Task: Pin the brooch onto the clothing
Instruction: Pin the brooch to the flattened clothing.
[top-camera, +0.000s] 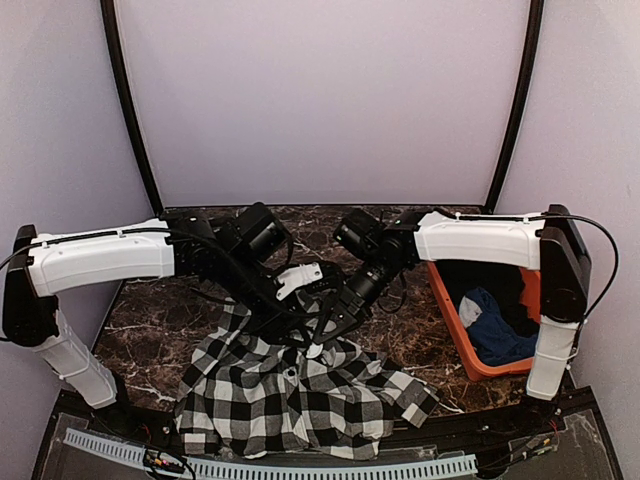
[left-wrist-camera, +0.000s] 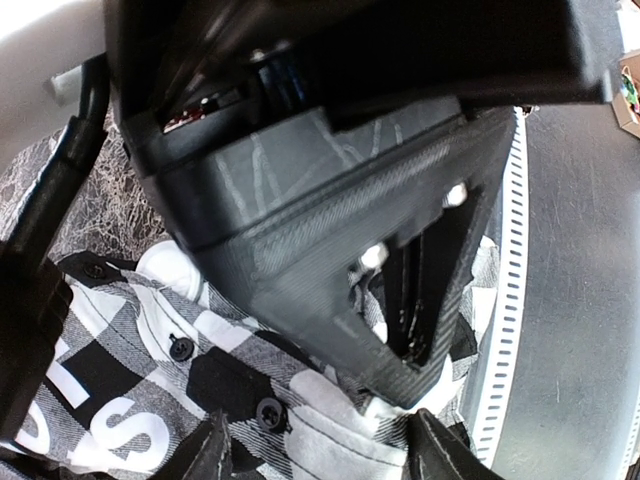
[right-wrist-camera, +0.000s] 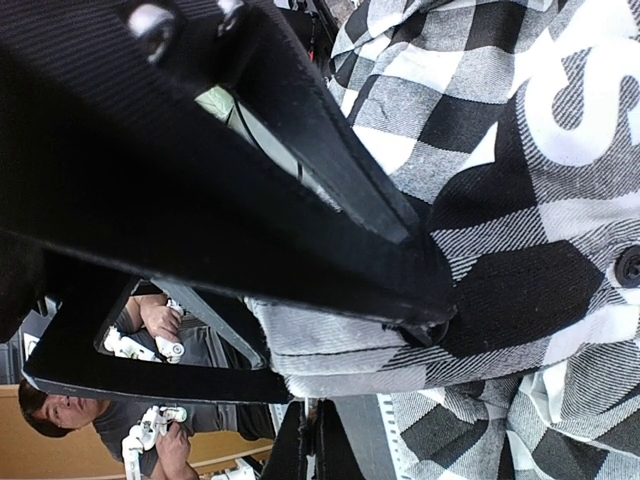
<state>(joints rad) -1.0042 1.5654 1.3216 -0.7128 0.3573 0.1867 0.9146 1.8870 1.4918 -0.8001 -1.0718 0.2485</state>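
Worth keeping the right gripper (right-wrist-camera: 420, 325) pinched firmly on a raised fold of the black-and-white checked flannel shirt (top-camera: 300, 395), heaped at six o'clock on the marble worktop (top-camera: 160, 320), while the left gripper (left-wrist-camera: 318, 452), parted and empty, hovers above; brooch unseen.

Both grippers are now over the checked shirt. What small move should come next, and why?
Probably the left gripper should lower and close on the shirt fold between its open fingers. The right gripper is shut on a raised fold, and no brooch is visible, so steadying the cloth seems the safest step.
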